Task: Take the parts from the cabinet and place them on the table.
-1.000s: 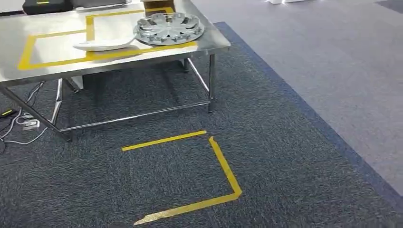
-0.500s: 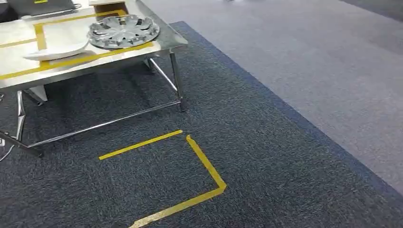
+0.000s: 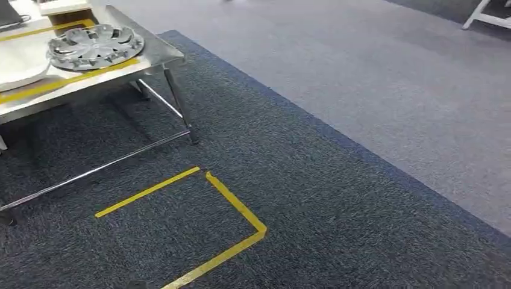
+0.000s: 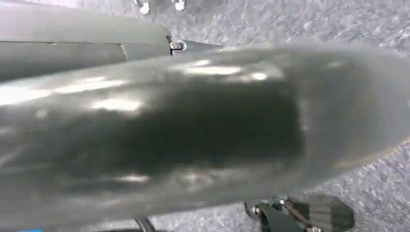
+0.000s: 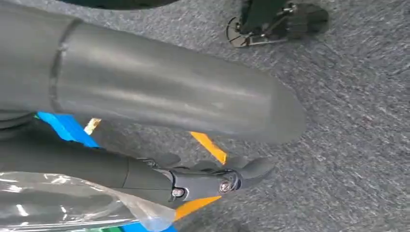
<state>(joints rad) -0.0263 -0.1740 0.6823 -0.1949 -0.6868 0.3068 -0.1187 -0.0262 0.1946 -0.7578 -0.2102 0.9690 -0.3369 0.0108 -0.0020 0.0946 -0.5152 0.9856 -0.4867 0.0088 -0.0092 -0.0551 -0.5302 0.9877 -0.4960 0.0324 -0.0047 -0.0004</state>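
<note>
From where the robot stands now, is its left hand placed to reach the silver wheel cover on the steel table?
Probably not. The wheel cover lies on the table at the far upper left of the head view, with open carpet between, and the left hand hangs low over the floor.

Hubcap (image 3: 95, 46) on steel table (image 3: 158, 55)

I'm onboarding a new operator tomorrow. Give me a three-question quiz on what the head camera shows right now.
1. True or false: the silver spoked wheel cover lies on the dark carpet.
2. Which colour is the tape angle on the floor? A red, B yellow, C white.
3. Fill in: the wheel cover rests near the corner of the stainless steel ____.

Key: 1 false, it lies on the table. 2 B. 3 table.
</note>
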